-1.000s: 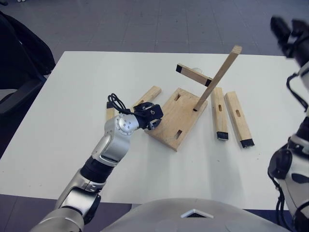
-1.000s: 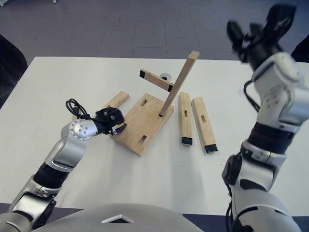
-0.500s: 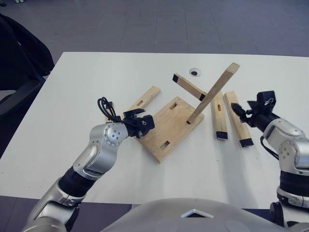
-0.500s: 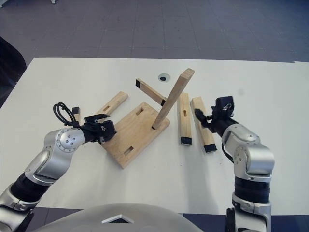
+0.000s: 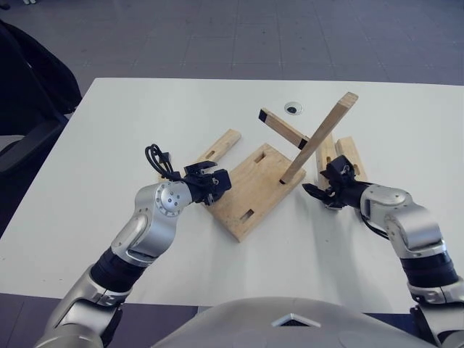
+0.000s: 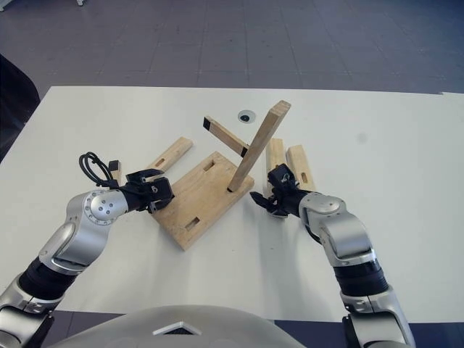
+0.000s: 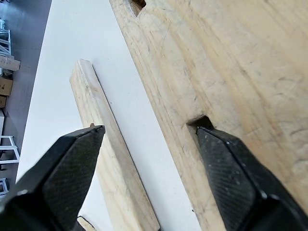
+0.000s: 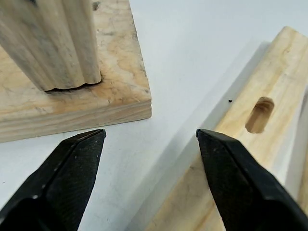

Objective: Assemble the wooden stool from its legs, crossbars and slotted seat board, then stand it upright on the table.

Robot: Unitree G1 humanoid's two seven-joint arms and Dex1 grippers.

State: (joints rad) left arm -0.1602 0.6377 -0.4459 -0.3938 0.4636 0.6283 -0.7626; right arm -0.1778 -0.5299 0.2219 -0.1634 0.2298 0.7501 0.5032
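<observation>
Eye view: the seat board (image 5: 250, 192) lies flat mid-surface, one leg (image 5: 319, 138) standing tilted in its slot. The loose legs (image 5: 328, 152) lie at its 3 o'clock, long axes 12 to 6. Our right end effector (image 5: 319, 194) is nearest them.

Left wrist view: our left end effector (image 7: 149, 130) gapes empty over the board's edge.

Right wrist view: ours spreads wide and empty, between the board and a loose leg. A second ago we held this arm high.

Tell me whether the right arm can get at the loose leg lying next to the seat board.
Probably yes. The right gripper hangs open by the loose leg, at its near end, with nothing between its fingers and the wood. The leaning leg slotted in the seat board stands close by, though.
</observation>
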